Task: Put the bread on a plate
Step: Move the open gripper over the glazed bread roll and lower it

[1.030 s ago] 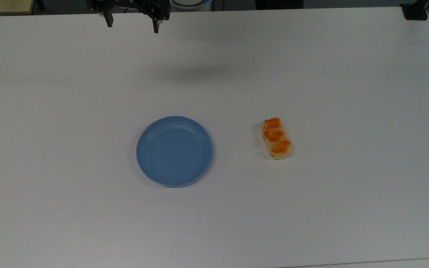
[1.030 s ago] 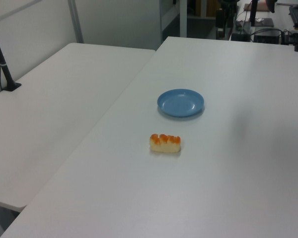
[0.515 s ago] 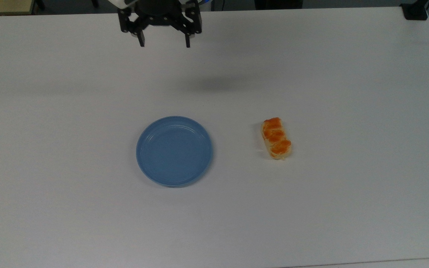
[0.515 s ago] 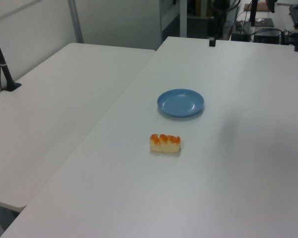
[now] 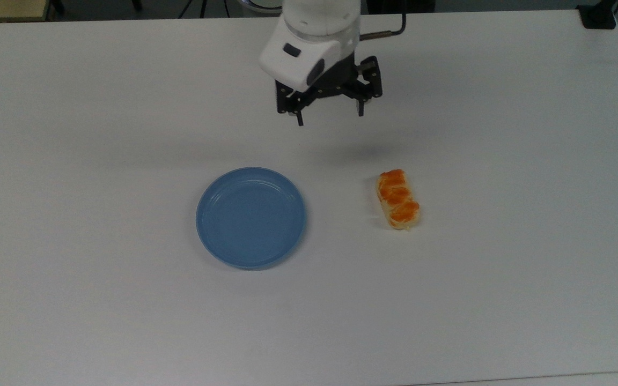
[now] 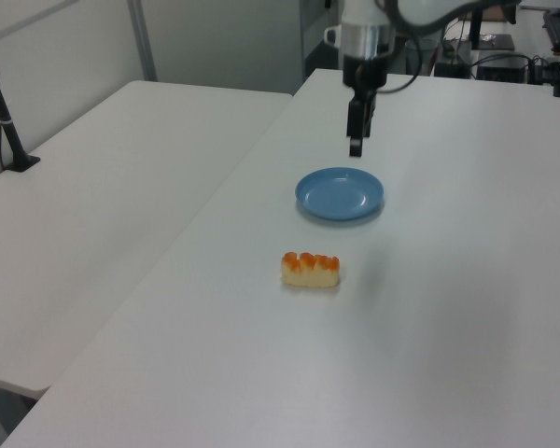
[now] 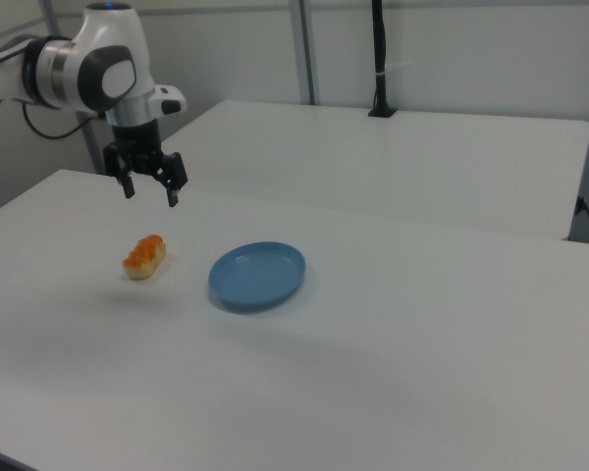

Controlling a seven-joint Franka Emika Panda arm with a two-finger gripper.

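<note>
Claw (image 5: 330, 117) spread above table, bread (image 5: 398, 199) beside plate (image 5: 250, 216)

The arm's hand (image 6: 356, 142) is hanging above the white bench (image 6: 448, 308), fingers pointing down, just past the far rim of the blue plate (image 6: 340, 193), touching nothing. The bread (image 6: 310, 269) is lying on the bench nearer the camera than the plate, apart from it, its orange-brown top facing up. A second white bench (image 6: 103, 205) is standing alongside on the left view's left.
</note>
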